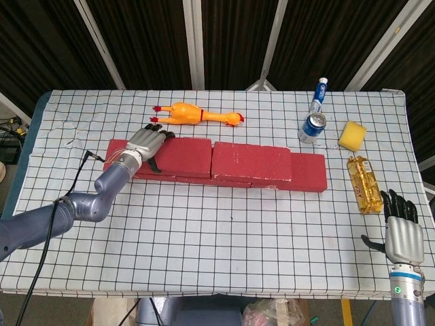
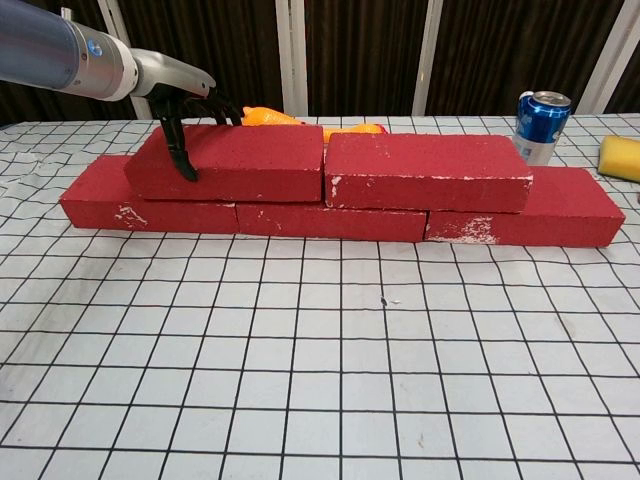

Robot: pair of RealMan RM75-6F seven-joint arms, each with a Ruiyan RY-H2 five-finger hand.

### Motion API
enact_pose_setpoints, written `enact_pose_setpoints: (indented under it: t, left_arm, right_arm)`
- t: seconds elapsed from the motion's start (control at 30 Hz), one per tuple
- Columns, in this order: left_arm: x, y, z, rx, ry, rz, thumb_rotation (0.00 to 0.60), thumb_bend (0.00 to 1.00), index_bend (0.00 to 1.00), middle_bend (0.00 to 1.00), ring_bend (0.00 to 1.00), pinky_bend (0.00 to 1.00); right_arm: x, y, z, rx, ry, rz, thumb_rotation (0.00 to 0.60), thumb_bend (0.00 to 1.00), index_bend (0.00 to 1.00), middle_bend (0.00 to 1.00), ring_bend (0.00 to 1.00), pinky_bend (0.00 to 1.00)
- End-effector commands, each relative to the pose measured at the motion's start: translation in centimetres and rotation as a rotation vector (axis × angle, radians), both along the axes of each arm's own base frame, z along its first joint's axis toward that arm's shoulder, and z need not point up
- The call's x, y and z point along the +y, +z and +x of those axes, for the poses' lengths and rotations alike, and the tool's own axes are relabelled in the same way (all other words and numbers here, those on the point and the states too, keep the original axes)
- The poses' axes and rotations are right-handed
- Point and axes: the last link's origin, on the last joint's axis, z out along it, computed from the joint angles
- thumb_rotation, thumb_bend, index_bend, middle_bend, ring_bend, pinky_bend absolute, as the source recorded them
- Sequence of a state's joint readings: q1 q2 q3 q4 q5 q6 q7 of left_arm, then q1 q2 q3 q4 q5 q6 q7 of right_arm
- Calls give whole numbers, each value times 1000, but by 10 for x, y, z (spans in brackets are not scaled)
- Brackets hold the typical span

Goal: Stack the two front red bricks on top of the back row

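Two red bricks lie on top of a back row of three red bricks. My left hand (image 1: 148,144) (image 2: 186,104) grips the left end of the upper left brick (image 1: 185,155) (image 2: 240,160), thumb down its front face and fingers over its back edge. That brick's right end meets the upper right brick (image 1: 251,161) (image 2: 430,170). Below them, the back row (image 1: 309,171) (image 2: 330,222) sticks out at both ends. My right hand (image 1: 402,232) hangs open by the table's front right corner, holding nothing; the chest view does not show it.
A rubber chicken (image 1: 197,114) (image 2: 270,116) lies just behind the bricks near my left hand. A blue can (image 1: 312,128) (image 2: 540,125), a bottle (image 1: 319,94), a yellow sponge (image 1: 352,134) (image 2: 620,157) and a yellow packet (image 1: 365,183) sit at the right.
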State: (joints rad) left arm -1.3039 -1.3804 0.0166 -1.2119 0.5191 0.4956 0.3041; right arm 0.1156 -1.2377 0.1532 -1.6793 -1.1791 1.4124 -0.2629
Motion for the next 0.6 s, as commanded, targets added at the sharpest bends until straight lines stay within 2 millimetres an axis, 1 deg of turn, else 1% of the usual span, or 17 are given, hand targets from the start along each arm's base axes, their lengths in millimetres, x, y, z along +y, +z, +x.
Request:
enact_pose_setpoints:
  t: [0.03, 0.27, 0.6]
  left_arm:
    - [0, -1, 0, 3, -1, 0, 600, 0, 296, 201, 0, 38]
    - [0, -3, 2, 9, -6, 0, 600, 0, 257, 165, 0, 38]
    - [-1, -6, 4, 18, -8, 1, 600, 0, 225, 146, 0, 38]
  right_arm:
    - [0, 0, 0, 0, 0, 0, 600, 162, 26, 0, 0, 0]
    - [0, 1, 0, -3, -1, -1, 600, 162, 26, 0, 0, 0]
    - [0, 1, 0, -5, -2, -4, 600, 162, 26, 0, 0, 0]
